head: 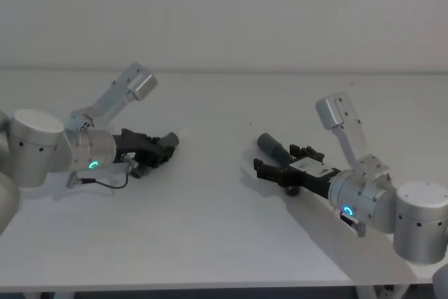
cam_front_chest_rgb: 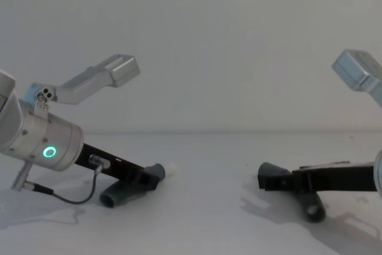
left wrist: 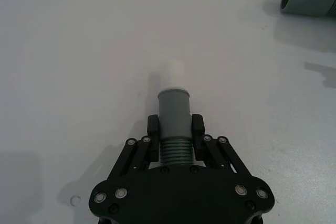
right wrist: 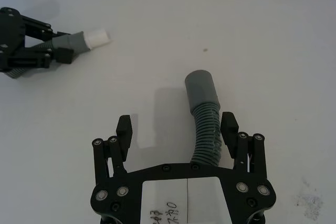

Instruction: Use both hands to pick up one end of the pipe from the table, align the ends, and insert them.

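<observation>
My left gripper [left wrist: 175, 129] is shut on the grey neck of the pipe piece with the white tip [left wrist: 172, 73], just ahead of its ribbed part. That tip [cam_front_chest_rgb: 173, 171] points toward the middle of the table [head: 210, 222], and the piece's tail [cam_front_chest_rgb: 111, 198] sits low by the surface. On the right lies the other pipe piece with its wide collar [right wrist: 200, 88] and ribbed neck [right wrist: 207, 136]. My right gripper [right wrist: 177, 129] is open around that neck, which lies close to one finger [right wrist: 229, 128]. In the head view the collar piece [head: 270, 145] is at the right gripper [head: 280, 160].
The two pieces lie apart, with bare table between the left gripper [head: 157, 148] and the collar. A thin black cable [head: 112, 184] loops under the left wrist. A plain wall runs along the table's far edge.
</observation>
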